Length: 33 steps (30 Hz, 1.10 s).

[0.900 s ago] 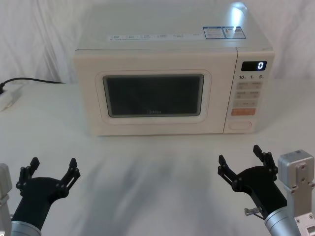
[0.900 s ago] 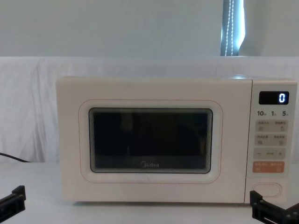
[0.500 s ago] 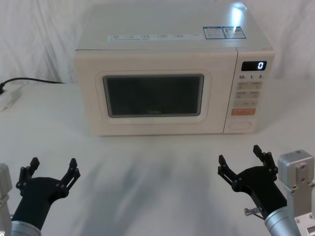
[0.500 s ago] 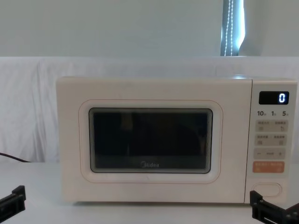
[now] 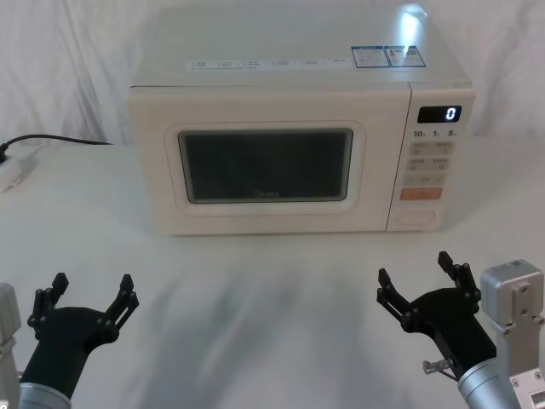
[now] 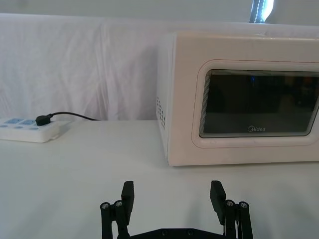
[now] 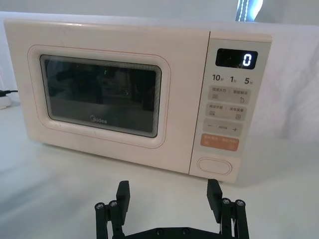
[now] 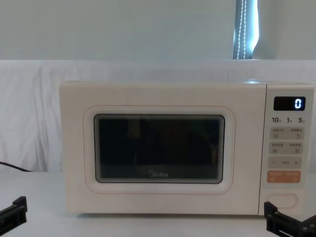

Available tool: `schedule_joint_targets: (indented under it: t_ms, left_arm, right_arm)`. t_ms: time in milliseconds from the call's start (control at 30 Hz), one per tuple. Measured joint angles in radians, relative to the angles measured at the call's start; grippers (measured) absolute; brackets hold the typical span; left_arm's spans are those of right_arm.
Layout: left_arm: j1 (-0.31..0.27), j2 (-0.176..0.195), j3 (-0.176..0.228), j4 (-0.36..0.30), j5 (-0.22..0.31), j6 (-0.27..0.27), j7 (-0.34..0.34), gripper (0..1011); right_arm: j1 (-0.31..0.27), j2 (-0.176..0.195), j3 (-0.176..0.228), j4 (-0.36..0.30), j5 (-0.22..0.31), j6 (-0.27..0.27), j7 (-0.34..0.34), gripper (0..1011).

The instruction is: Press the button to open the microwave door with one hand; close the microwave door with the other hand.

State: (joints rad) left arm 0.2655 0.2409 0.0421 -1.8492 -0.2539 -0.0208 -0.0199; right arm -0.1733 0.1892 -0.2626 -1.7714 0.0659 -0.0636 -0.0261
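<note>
Two grippers are hovering low over the white table (image 5: 272, 298), in front of the microwave and well apart from it. The left gripper (image 5: 90, 294) is sitting at the near left side, with its black fingers (image 6: 128, 192) spread wide and holding nothing. The right gripper (image 5: 417, 271) is sitting at the near right side, its fingers (image 7: 214, 193) also spread wide and empty. The microwave door (image 5: 268, 164) is lying shut, flush with the cream body, and its dark window is facing the robot. In the right wrist view the door (image 7: 102, 94) is standing beyond the fingers and more to one side, while the button (image 7: 215, 166) is lying just beyond the right one of the two fingers, not touched by them. In the head view the button (image 5: 414, 216) is sitting at the bottom of the control panel (image 5: 430, 162), under the orange key (image 5: 420, 193), and the right gripper is waiting almost straight in front of it. The display (image 5: 439, 113) is showing a zero. In the left wrist view the door (image 6: 259, 107) is standing beyond the left fingers and off to one side. A power strip (image 6: 27, 130) with a black cable is lying on the table at the far left.
</note>
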Motion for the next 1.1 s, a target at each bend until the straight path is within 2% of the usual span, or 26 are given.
schedule_joint_targets:
  t_ms: [633, 867, 900, 933, 1000, 1067, 1100]
  left_arm:
    - [0.000, 0.000, 0.000, 0.000, 0.000, 0.000, 0.000, 1001]
    - [0.000, 0.000, 0.000, 0.000, 0.000, 0.000, 0.000, 1001]
    - [0.000, 0.000, 0.000, 0.000, 0.000, 0.000, 0.000, 1001]
    - [0.000, 0.000, 0.000, 0.000, 0.000, 0.000, 0.000, 1001]
    - [0.000, 0.000, 0.000, 0.000, 0.000, 0.000, 0.000, 1001]
    - [0.000, 0.000, 0.000, 0.000, 0.000, 0.000, 0.000, 1001]
    - [0.000, 0.000, 0.000, 0.000, 0.000, 0.000, 0.000, 1001]
  right_arm:
    - [0.000, 0.000, 0.000, 0.000, 0.000, 0.000, 0.000, 993]
    - [0.000, 0.000, 0.000, 0.000, 0.000, 0.000, 0.000, 826]
    - [0.000, 0.000, 0.000, 0.000, 0.000, 0.000, 0.000, 826]
    - [0.000, 0.000, 0.000, 0.000, 0.000, 0.000, 0.000, 777]
    - [0.000, 0.000, 0.000, 0.000, 0.000, 0.000, 0.000, 747]
    - [0.000, 0.000, 0.000, 0.000, 0.000, 0.000, 0.000, 645]
    - [0.000, 0.000, 0.000, 0.000, 0.000, 0.000, 0.000, 645]
